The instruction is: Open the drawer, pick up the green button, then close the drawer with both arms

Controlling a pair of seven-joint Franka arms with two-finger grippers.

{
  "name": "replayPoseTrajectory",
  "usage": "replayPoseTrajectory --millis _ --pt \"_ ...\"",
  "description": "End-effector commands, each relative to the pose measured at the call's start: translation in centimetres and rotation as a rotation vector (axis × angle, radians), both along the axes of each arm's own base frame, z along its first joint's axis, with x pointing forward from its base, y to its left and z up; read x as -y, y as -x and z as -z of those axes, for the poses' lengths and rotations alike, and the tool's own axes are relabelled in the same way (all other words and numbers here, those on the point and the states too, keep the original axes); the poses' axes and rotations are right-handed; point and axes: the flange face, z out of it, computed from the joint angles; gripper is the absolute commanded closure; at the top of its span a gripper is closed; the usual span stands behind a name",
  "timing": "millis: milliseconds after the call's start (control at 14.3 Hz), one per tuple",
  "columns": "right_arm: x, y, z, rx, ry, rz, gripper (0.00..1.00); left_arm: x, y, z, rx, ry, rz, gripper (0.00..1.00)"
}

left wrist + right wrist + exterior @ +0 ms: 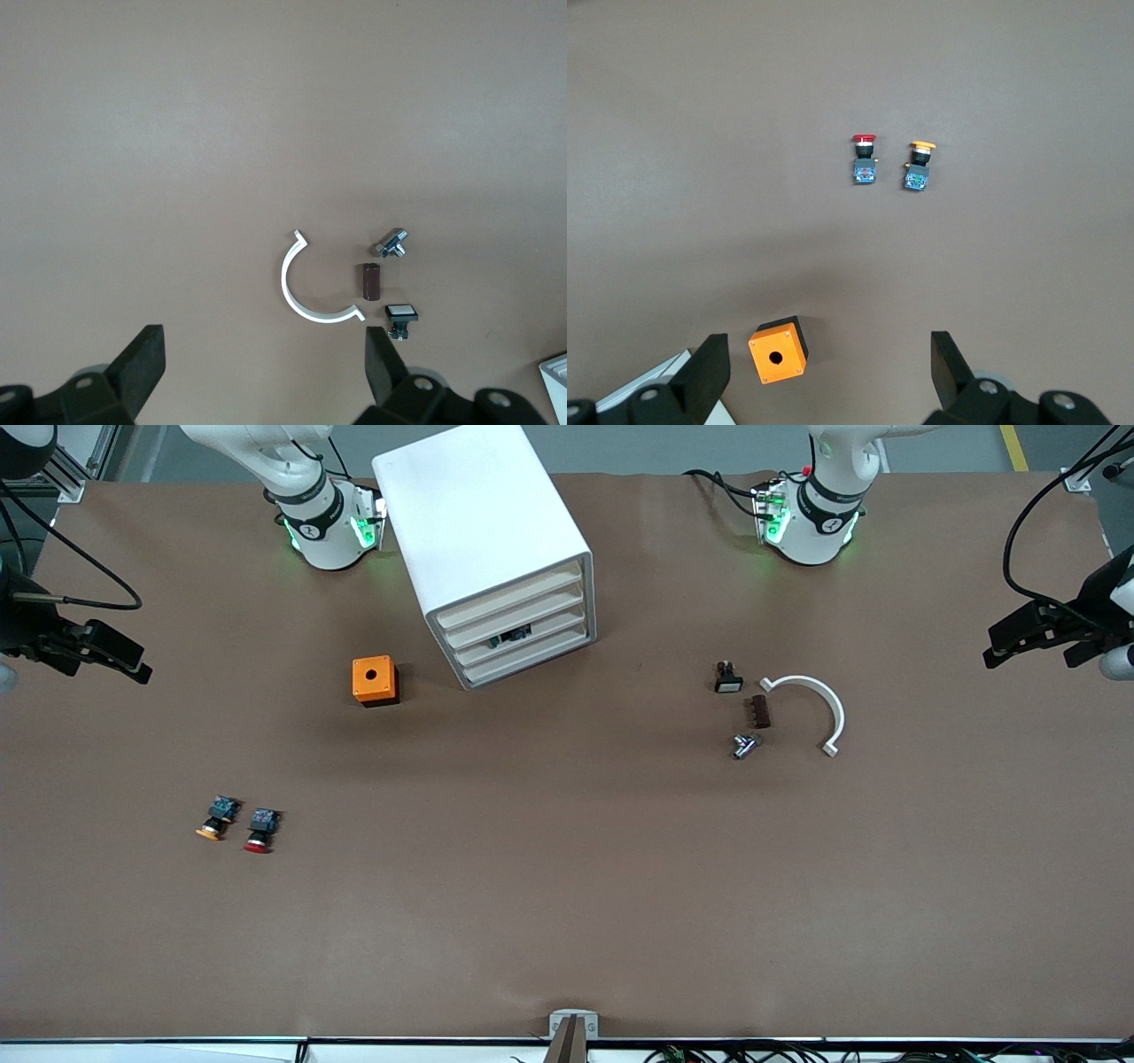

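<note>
Button (512, 636) lies in shut drawer (523, 640), both tools well apart.

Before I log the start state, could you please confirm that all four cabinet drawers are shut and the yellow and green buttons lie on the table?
Not quite: the front view shows the yellow button beside a red button, not green. The cabinet drawers are shut.

Brown table (567, 886) is carrying white cabinet (489, 549) top center, orange box (375, 680), yellow-capped button (217, 817) & red-capped button (261, 829) lower left, white half-ring (819, 707) center right.
</note>
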Motion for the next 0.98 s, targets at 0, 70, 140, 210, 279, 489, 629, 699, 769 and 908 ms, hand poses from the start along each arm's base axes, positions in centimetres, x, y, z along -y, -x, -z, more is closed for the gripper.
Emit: replayPoseTrajectory --millis 0,70,140,210,279,489,629,699,769,908 --pt "0.1 0.6 -0.7 0.011 0.017 -0.007 0.0 0.1 0.0 -0.5 -0.006 -0.002 0.012 0.01" --pt "0.1 0.6 -0.7 0.011 0.017 -0.007 0.0 0.1 -0.1 -0.4 -0.006 -0.002 0.011 0.01" --pt "0.1 0.6 -0.7 0.011 0.017 -0.007 0.0 0.1 -0.1 -0.4 -0.006 -0.002 0.011 0.01" --pt "0.1 0.6 -0.7 0.011 0.017 -0.008 0.0 0.1 -0.1 -0.4 -0.006 -0.002 0.011 0.01" --pt "0.1 0.6 -0.7 0.011 0.017 -0.008 0.0 -0.2 -0.2 -0.3 -0.009 0.0 0.002 0.01" --pt "0.1 0.6 -0.7 0.011 0.017 -0.007 0.0 -0.2 -1.8 2.7 -0.06 0.011 -0.034 0.01" --pt "0.1 0.6 -0.7 0.011 0.017 -0.007 0.0 0.4 -3.5 6.3 -0.114 0.013 -0.031 0.01" --pt "0.1 0.6 -0.7 0.011 0.017 -0.007 0.0 0.4 -4.4 8.4 -0.149 0.014 -0.054 0.01" --pt "0.1 0.6 -0.7 0.011 0.017 -0.007 0.0 0.8 -5.1 10.7 -0.188 0.01 -0.069 0.01" --pt "0.1 0.6 -0.7 0.011 0.017 -0.007 0.0 4.3 -6.2 15.3 -0.262 -0.018 -0.05 0.01"
